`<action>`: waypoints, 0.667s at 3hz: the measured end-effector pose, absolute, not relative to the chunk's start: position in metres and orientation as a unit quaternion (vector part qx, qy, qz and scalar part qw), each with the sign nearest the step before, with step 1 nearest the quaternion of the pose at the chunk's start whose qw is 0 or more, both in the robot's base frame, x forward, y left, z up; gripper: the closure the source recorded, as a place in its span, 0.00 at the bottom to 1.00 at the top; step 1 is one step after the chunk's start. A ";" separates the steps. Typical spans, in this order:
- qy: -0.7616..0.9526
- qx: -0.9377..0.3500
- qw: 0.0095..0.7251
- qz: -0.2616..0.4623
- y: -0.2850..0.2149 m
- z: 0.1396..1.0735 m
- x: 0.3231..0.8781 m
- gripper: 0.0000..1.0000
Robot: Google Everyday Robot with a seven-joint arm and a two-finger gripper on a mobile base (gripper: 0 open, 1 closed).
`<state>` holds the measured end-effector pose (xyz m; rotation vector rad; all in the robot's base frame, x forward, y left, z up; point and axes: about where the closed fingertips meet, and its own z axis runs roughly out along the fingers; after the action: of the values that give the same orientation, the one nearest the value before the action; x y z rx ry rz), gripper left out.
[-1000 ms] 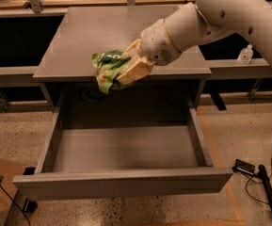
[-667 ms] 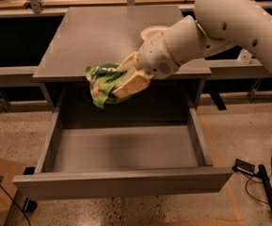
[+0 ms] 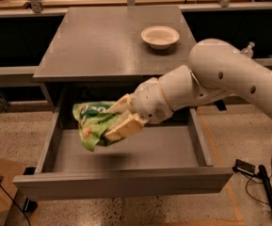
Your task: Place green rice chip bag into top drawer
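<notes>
Jaws above top drawer (image 3: pixel 126 183), around crumpled green rice chip bag (image 3: pixel 92 124), white-lettered.

The tool (image 3: pixel 118 119), clamped on the green rice chip bag (image 3: pixel 92 122), is now lower than one second ago. It is no longer level with the front edge of the tabletop (image 3: pixel 102 46) but hangs below it, over the floor of the open top drawer (image 3: pixel 126 182). The arm (image 3: pixel 220 74) comes down with it, so the white bowl (image 3: pixel 160 36), hidden behind it before, now shows fully.
</notes>
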<state>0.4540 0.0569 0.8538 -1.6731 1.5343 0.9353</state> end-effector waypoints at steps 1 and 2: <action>0.591 -0.631 0.333 0.376 0.061 0.790 0.448 0.61; 0.602 -0.615 0.340 0.379 0.060 0.741 0.459 0.38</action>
<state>0.4594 0.0599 0.7412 -1.6015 1.5667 0.9861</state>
